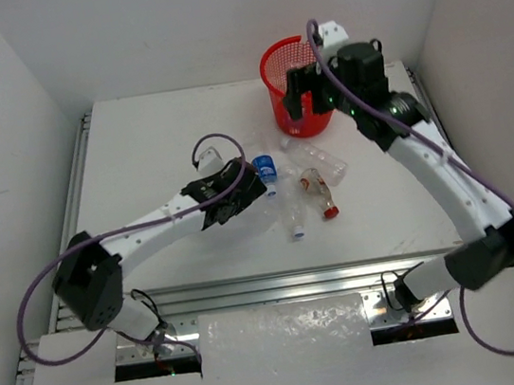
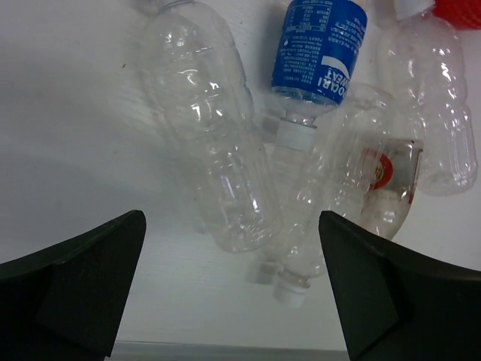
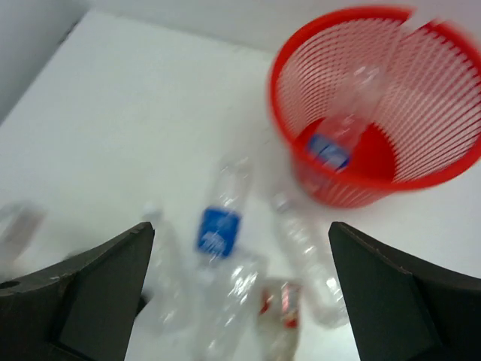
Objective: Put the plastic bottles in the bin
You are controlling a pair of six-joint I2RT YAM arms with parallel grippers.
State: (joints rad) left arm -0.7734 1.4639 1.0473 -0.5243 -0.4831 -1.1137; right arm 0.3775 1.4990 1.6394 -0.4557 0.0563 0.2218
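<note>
Red mesh bin [image 3: 443,98] holds one bottle [image 3: 342,128]; ribbed clear bottles [image 2: 207,128] clustered; left end effector [image 2: 231,226], right end effector [image 3: 240,229] agape, empty.

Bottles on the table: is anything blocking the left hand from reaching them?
Nothing visible does. The left hand is open, and the bottles lie on the table straight ahead of its fingers, with nothing in between.

White tabletop [image 1: 155,149], plain white walls [image 1: 213,17] on three sides, metal rails [image 1: 280,285] along near edge, bright even light
</note>
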